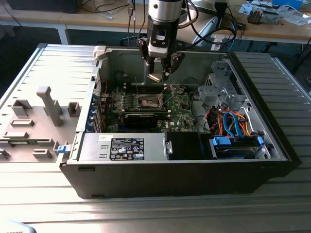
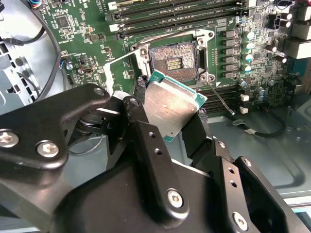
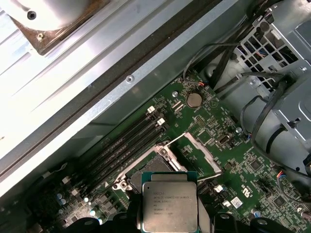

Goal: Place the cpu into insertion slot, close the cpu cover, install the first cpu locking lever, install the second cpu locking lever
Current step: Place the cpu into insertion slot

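None of the four steps is finished, judging by how things lie. The gripper [image 1: 158, 74] is clenched on the cpu [image 1: 154, 77] and holds it in the air in the upper middle of the exterior view. It is inside the open computer case [image 1: 170, 182], which lies on the ribbed metal desk [image 1: 48, 63]. The insertion slot [image 1: 148, 101] sits lower in that frame, near its centre, on the green motherboard [image 1: 182, 116], well apart from the chip.

In the second wrist view the slot [image 2: 174, 63] is bare, with a dark square centre inside a silver rim. In the first wrist view the cpu cover [image 3: 204, 151] is swung open just beside the slot, its square window showing the board behind it. A thin metal lever [image 2: 219, 98] juts away from the socket's corner and looks unlatched; I cannot make out a second lever. Seating the chip, closing the cover and fastening both levers are all left.

The cpu [image 2: 171, 107] is a small flat square with a dull silvery-grey metal top and a narrow green edge around it. It is pinched at two opposite edges between the black fingers [image 2: 141, 116] and is tilted in the second wrist view. In the first wrist view its top [image 3: 170, 201] carries fine dark print.
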Robot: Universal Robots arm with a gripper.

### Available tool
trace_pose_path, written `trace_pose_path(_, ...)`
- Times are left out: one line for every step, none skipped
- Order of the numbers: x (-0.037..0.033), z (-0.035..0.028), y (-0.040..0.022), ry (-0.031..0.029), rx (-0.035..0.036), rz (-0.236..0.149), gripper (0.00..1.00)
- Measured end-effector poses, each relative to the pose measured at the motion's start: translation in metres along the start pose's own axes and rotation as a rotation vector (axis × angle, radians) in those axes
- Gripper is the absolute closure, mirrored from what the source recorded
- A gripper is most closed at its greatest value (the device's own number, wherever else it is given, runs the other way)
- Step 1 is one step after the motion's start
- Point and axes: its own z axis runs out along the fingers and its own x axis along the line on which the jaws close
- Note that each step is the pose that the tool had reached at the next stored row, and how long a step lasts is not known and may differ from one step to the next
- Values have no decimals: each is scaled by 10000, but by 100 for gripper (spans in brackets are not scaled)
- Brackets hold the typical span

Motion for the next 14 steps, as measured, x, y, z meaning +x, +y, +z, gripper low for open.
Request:
trace_pose_path(0,0,0,0,0,9,46)
trace_pose_path(0,0,0,0,0,21,46)
trace_pose_path(0,1,0,0,0,35,46)
trace_pose_path(0,1,0,-1,0,43,46)
trace_pose_path(0,1,0,-1,0,51,46)
trace_pose_path(0,1,0,-1,-1,63,46)
trace_pose_path(0,2,0,-1,-1,76,46)
trace_pose_path(0,2,0,-1,-1,84,46)
trace_pose_path(0,2,0,-1,-1,93,46)
trace_pose_path(0,2,0,-1,-1,101,46)
trace_pose_path(0,2,0,-1,-1,110,46)
trace_pose_path(0,3,0,-1,-1,121,46)
trace_pose_path(0,3,0,-1,-1,129,46)
trace_pose_path(0,3,0,-2,-1,138,46)
